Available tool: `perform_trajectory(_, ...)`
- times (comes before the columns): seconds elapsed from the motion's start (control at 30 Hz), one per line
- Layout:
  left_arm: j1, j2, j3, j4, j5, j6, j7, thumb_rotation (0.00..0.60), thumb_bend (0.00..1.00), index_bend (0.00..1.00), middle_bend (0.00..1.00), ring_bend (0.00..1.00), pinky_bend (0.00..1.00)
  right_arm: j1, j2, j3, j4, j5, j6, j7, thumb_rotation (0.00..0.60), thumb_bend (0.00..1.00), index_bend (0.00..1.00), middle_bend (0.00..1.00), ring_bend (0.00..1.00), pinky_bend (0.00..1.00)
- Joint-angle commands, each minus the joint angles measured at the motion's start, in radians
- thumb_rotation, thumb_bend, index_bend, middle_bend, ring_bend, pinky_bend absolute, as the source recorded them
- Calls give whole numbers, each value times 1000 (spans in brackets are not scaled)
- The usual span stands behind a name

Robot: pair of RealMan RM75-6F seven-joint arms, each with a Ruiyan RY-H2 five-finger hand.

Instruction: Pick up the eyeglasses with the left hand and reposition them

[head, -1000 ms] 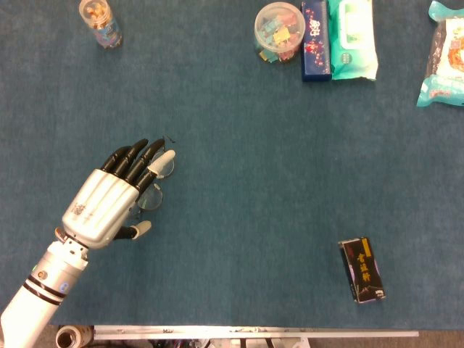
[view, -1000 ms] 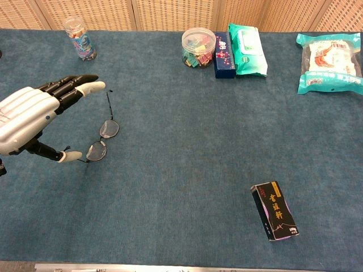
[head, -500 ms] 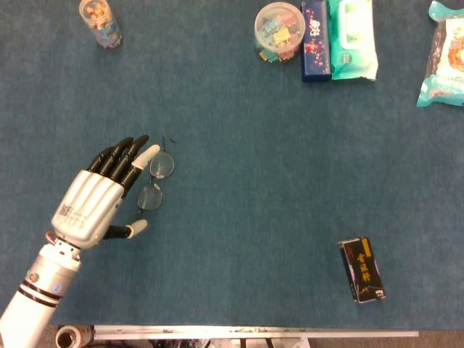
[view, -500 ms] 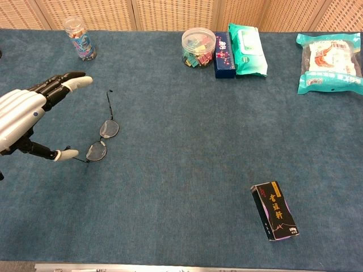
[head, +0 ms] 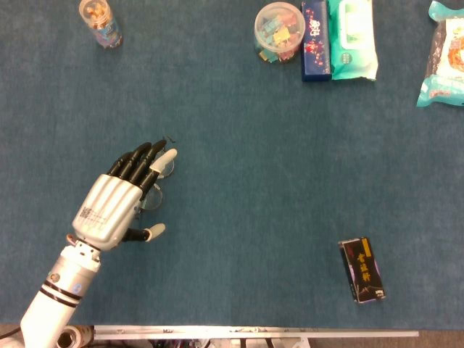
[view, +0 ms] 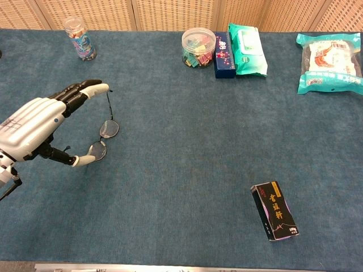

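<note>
1. The eyeglasses [view: 102, 137] lie flat on the blue surface [view: 187, 147], toward my left side and well apart from the goods along the far edge. In the chest view both lenses show, one nearer me and one farther, with a thin temple arm running away from me toward the far edge.

2. Their long axis runs roughly near-to-far, slanting a little to the right as it goes away from me.

3. My left hand [head: 119, 201] hangs over them, back upward, holding nothing. The fingers are stretched out and close together, pointing away from me and to the right; the thumb [view: 85, 161] is spread apart on the near side.

4. The glasses sit just beyond and to the right of my palm, in the gap between fingertips and thumb. The thumb tip looks to be right at the nearer lens; I cannot tell whether it touches. That gap is what the grasp turns on, I judge: the frame must end up between thumb and fingers.

5. In the head view my fingers cover much of the frame; only parts of the lenses [head: 161, 170] peek out.

6. My right hand is in neither view, so the left is the only one near.

7. Farther off: a black box [view: 275, 211] lies near me on the right, and a small jar [view: 79, 38] stands at the far left.
</note>
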Motion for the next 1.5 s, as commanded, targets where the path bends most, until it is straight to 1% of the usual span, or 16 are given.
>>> perform_trajectory(0.03,-4,-8,-6,4,-4,-6,2,600,0,0,0,0,134,0,-1,-1,3,1,-2,3,600,0,439,313,201,330)
perform_trajectory(0.6,-32,-65,-37,30,-49,-54,11,600,0,0,0,0,134,-3,0,-5,15,4,-8,18,600,0,439,313,201,330)
perform_trajectory(0.93,-39,-79,-45,41,-65,-60,8,600,0,0,0,0,134,7,33,13,-26,-19,23,-6,600,0,439,313,201,330)
perform_trajectory(1.3,-40,-94,-49,45,-78,-59,0,600,0,0,0,0,135,15,46,23,-54,-12,20,-35,600,0,439,314,201,330)
perform_trajectory(1.5,-39,-123,-58,85,-90,-50,17,600,0,0,0,0,134,17,56,25,-62,-16,25,-35,600,0,439,314,201,330)
